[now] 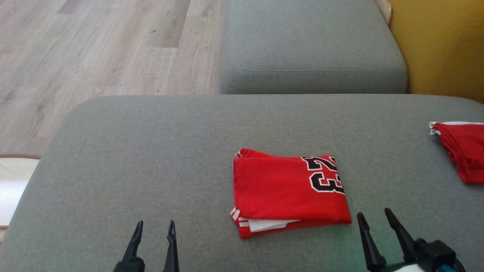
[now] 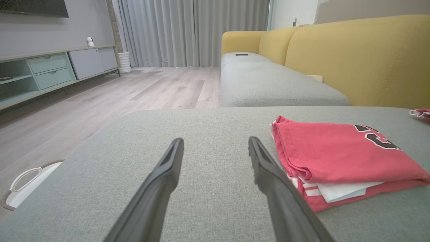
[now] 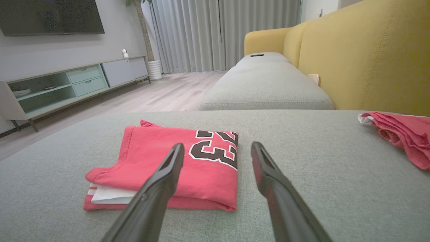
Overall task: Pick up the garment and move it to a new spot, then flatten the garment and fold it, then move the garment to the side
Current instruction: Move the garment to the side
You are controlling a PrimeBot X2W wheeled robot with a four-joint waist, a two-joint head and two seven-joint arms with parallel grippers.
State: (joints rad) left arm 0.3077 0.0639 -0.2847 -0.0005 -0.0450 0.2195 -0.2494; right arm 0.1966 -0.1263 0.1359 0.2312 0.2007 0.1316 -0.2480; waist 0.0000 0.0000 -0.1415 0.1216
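1. Lying folded into a neat rectangle, the red garment (image 1: 287, 192) rests on the broad grey cushion (image 1: 151, 151), a little right of its middle and closer to its near edge than to its far edge
2. A black-and-white number sits at the far right corner of the fold, and white trim with a white inner layer peeks out along the fold's near side, toward its left corner
3. The left gripper (image 1: 155, 223) hangs over the cushion's near edge, left of the garment and apart from it, its fingers spread to a moderate gap with nothing between them
4. In the left wrist view, the left gripper (image 2: 215, 141) points across bare cushion (image 2: 201, 124), and the garment (image 2: 336, 158) lies just beside its right-hand finger; whether that finger touches the cloth cannot be told
5. The right gripper (image 1: 373, 212) sits just beside the garment's near right corner, its fingers parted and empty
6. In the right wrist view, the right gripper (image 3: 217, 145) has the garment (image 3: 174, 164) ahead and to the left: one finger crosses in front of the fold, the other lies over bare cushion (image 3: 302, 151)
7. A second red cloth (image 1: 463, 151) lies rumpled at the cushion's right edge, well apart from the folded garment
8. Beyond the far edge are another grey seat (image 1: 310, 45), a wooden floor (image 1: 94, 49) and a yellow backrest (image 1: 442, 45)
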